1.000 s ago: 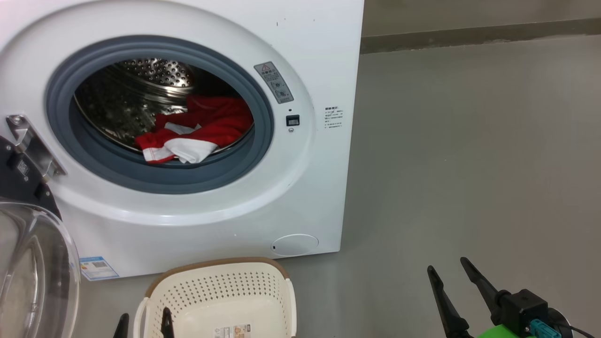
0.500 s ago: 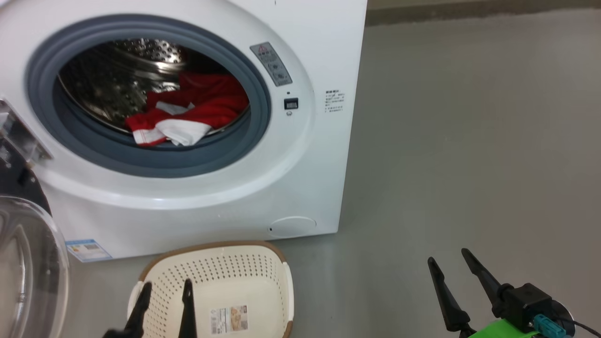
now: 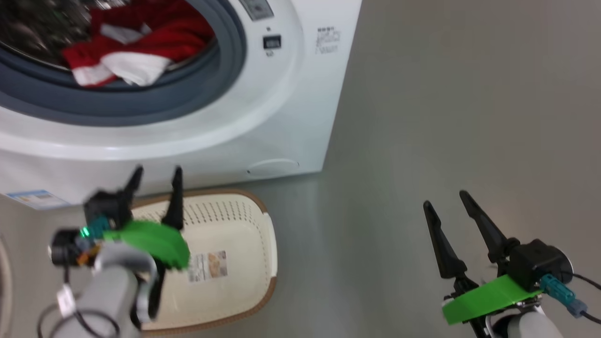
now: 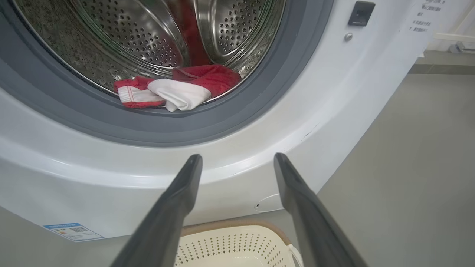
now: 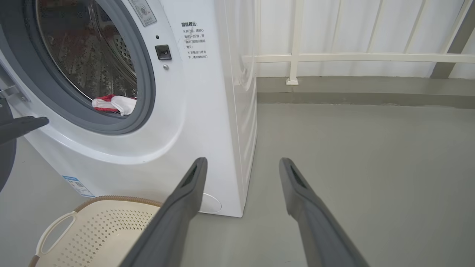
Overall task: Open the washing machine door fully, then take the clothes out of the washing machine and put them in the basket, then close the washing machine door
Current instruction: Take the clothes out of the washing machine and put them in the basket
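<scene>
Two robot arms face a white, boxy front-loading washing machine [image 3: 281,117] on a grey floor [image 3: 446,94], neither holding anything. The left tool [image 3: 157,169], its two dark fingers spread wide and empty, hovers over the left side of a cream-white perforated plastic basket [image 3: 235,213] with a brown woven-look rim, fingertips pointing at the machine's lower front. The right tool [image 3: 445,198], spread just as wide and gripping nothing, hangs over open floor well to the right of both basket and machine.

Bright red clothes [image 3: 155,37] with white trim lie heaped at the lip of the perforated steel drum [image 4: 148,37], just inside the grey-blue rubber gasket [image 4: 259,92], with a white fold reaching the drum's front edge. The opening stands uncovered. The glossy black rim of the round door [image 5: 5,163] shows at the left edge of the right wrist view, swung aside.

The basket sits on the floor just in front of the machine, its far rim close under the front panel and near a round white flap [image 3: 273,165], with a paper label [image 3: 209,265] on its bottom. Beyond the machine's right corner, open floor stretches to a white railing [image 5: 334,57].
</scene>
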### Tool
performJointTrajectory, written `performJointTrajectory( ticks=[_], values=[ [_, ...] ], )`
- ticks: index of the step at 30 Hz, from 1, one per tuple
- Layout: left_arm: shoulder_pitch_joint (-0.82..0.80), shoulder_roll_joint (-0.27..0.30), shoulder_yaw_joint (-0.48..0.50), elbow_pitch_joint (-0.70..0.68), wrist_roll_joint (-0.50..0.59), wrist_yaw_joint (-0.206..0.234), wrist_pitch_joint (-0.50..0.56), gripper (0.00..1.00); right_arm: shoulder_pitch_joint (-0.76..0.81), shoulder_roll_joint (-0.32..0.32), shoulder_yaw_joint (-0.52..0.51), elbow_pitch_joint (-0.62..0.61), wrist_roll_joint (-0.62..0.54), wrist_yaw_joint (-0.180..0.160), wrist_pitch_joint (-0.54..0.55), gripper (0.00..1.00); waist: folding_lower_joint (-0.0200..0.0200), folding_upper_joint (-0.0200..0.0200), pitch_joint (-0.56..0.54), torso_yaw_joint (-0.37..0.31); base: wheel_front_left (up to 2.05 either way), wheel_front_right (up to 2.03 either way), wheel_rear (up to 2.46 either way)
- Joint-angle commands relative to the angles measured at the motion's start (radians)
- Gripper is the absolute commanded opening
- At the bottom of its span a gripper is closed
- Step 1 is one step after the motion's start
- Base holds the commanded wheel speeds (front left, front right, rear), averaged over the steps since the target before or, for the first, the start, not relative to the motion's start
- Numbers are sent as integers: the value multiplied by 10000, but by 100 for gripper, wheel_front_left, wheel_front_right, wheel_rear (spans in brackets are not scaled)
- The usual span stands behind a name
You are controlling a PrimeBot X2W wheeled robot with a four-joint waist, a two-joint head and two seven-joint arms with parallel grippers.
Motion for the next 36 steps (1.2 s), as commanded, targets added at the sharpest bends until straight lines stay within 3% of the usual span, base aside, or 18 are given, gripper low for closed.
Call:
performJointTrajectory(
  ticks=[1, 7, 23, 36],
  values=[
    [-737, 271, 441, 219, -122, -170, 37, 100, -355, -98, 289, -187, 80, 4, -170, 100, 0, 0, 1060, -590, 0, 0, 0],
    [-2664, 593, 719, 1921, -451, -722, 430, 100, -854, -98, 496, 129, 408, 4, -459, 100, 0, 0, 1810, -1101, 0, 0, 0],
    [-6838, 1971, 932, 3945, -167, -1080, 740, 100, -1751, -98, 983, 367, 1535, 4, -664, 100, 0, 0, 3352, -2259, 0, 0, 0],
    [-8631, 3114, 840, 5097, -14, -1240, 1960, 100, -2199, -98, 1622, 416, 2113, 4, -666, 100, 0, 0, 4025, -3017, 0, 0, 0]
  ],
)
